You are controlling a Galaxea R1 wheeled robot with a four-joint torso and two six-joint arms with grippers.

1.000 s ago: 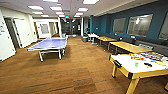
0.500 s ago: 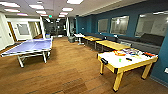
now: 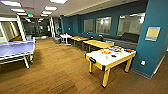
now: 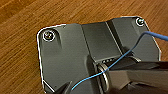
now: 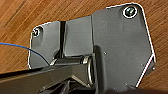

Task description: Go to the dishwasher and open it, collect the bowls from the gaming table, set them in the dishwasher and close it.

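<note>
From the head view, a large room with a wooden floor (image 3: 57, 72) opens ahead. The gaming table (image 3: 110, 58), with a white top, yellow sides and yellow legs, stands at the right, close to a teal pillar (image 3: 153, 37). A black slot sits in the table's near end. Small things lie on its white top, most of them crowded toward the far edge: orange and red pieces (image 3: 106, 51) near the far corner, and a small dark piece nearer the middle. They are too blurred to tell whether any is a bowl. Behind the gaming table, a row of yellow-topped tables (image 3: 97, 44) runs along the wall with windows, beside a dark couch (image 3: 125, 40). A small white round table (image 3: 66, 36) stands further back. At the left edge stands a blue table-tennis table (image 3: 16, 48).

In the left wrist view, the robot's dark plate hangs over the wooden floor (image 4: 22, 32), with a thin blue cable (image 4: 120, 58) crossing it. I cannot tell whether the left gripper is wide or narrow.

In the right wrist view, the dark plate again hangs above the wooden floor (image 5: 20, 15), and a blue cable (image 5: 22, 47) curves in from the side. I cannot tell the right gripper's state either.
</note>
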